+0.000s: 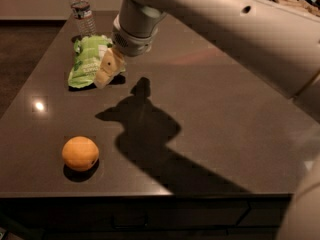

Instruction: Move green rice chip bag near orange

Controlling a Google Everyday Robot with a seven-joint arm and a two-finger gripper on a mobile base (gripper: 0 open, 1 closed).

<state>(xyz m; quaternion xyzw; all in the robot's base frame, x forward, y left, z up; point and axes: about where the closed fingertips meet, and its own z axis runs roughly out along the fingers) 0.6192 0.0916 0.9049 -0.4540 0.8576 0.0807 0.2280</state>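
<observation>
Reaching down from upper right, the arm angles its tool (pixel 106 71) against the right edge of the green rice chip bag (pixel 85 59), which lies far back on the tabletop (pixel 225 109). The tool is wide open. The orange (pixel 80 153) sits well apart, near the front edge.
</observation>
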